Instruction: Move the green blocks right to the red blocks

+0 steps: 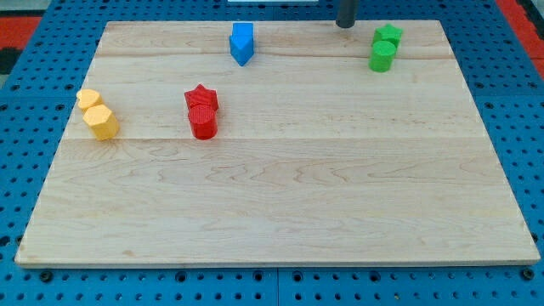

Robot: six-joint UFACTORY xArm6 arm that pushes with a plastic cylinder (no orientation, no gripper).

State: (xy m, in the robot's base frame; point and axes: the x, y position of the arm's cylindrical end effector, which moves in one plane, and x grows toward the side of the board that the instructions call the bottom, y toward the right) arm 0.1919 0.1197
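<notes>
camera view: risk first — green star (388,35) and green cylinder (382,57) touching, stacked top-to-bottom in the upper right of the frame; likely to split apart under an off-centre push, one sliding away alone. long diagonal run down-left to the red star (202,97) and red cylinder (203,122) at centre left; could also overshoot and knock the reds out of place. two blue blocks (242,42) at upper centre, near that path. yellow blocks (98,113) at far left of the surface (289,204), well clear.

my tip (345,25) at the top edge — left of the greens, near but apart, on the wrong side for pushing left. no gripper here, just a rod, so nothing to open or clamp.
</notes>
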